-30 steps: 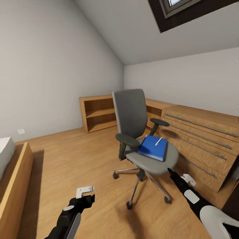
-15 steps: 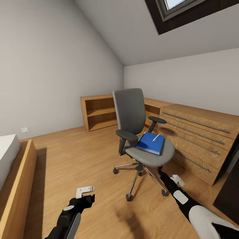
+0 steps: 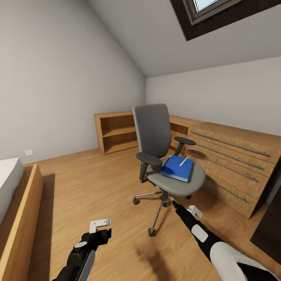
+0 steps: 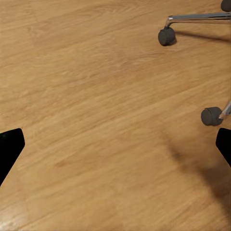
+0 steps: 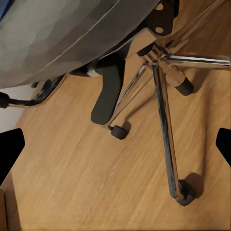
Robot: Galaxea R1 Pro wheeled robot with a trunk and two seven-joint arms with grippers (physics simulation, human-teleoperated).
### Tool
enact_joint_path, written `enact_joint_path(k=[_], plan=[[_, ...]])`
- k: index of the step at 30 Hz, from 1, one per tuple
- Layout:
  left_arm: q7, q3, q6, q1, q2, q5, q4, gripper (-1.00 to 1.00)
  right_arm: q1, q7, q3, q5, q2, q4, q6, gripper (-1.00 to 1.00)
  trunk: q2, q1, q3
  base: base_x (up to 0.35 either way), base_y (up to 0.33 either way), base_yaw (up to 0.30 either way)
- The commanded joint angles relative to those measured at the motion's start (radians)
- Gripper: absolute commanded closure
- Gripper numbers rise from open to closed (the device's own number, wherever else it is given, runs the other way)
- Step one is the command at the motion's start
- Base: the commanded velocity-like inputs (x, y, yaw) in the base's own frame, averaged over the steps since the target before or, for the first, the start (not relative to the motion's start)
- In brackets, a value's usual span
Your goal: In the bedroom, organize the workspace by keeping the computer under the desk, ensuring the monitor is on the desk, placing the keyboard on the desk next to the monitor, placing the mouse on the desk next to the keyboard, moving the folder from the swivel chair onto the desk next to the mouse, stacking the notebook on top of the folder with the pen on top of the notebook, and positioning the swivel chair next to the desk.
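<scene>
You're in the attic bedroom: sloped grey-white ceiling, dark-framed skylight [image 3: 207, 9] at top, light wood plank floor [image 3: 97, 187].

Low light-wood cabinets run along the far wall: open shelf unit [image 3: 117, 132] behind the chair, drawer unit with long metal handles [image 3: 234, 168] to its right. A light-wood bed frame with white mattress [image 3: 15, 210] sits at the left edge. A dark panel [image 3: 271, 230] shows at the right edge; can't tell what it belongs to.

The grey upholstered swivel chair with tall back, black armrests and chrome five-star base [image 3: 156, 136] stands mid-room, just in front of the drawers.

The flat bright blue folder [image 3: 175, 169] lies on the chair seat, toward the drawer side. The thin white-silver pen [image 3: 183, 161] lies on top of it, near its far corner. Can't make out a separate dark pad under the pen.

Your right arm reaches toward the chair base; right gripper [image 3: 174, 203] is just below the front edge of the seat. Right wrist view looks down past the grey seat [image 5: 62, 38] at the chrome legs [image 5: 163, 110] and casters [image 5: 185, 192]; the black fingertips [image 5: 9, 149] sit at opposite frame edges, jaws spread wide, nothing between them.

Your left gripper [image 3: 107, 231] hangs low over bare floor, well apart from the chair. In the left wrist view the fingertips [image 4: 9, 149] are spread to the edges too, released and empty, with two casters [image 4: 166, 36] beyond them.
</scene>
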Motion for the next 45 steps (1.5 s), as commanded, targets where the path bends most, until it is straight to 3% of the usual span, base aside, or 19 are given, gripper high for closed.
enact_joint_path(k=[1, 12, 34, 45], plan=[[0.009, -0.002, 0.003, 0.000, 0.000, 0.011, -0.001, -1.00, -0.001, 0.006, -0.004, -0.002, 0.002, 0.002, -0.002, -1.00, 0.000, 0.000, -0.001, 0.000, 0.000, 0.000], [0.008, -0.002, 0.002, 0.000, -0.001, 0.011, -0.001, -1.00, -0.001, 0.006, -0.004, 0.012, 0.007, 0.001, -0.002, -1.00, 0.000, 0.000, -0.001, 0.024, 0.000, 0.000], [0.009, -0.015, 0.002, 0.000, 0.000, 0.012, -0.001, -1.00, -0.001, 0.006, -0.004, 0.012, 0.006, 0.000, -0.002, -1.00, 0.000, 0.000, -0.001, 0.266, 0.002, 0.000], [0.010, -0.015, 0.002, 0.000, 0.000, 0.012, -0.001, -1.00, -0.001, 0.006, -0.004, 0.013, 0.006, -0.002, -0.003, -1.00, 0.000, 0.000, -0.001, 0.279, 0.158, 0.000]])
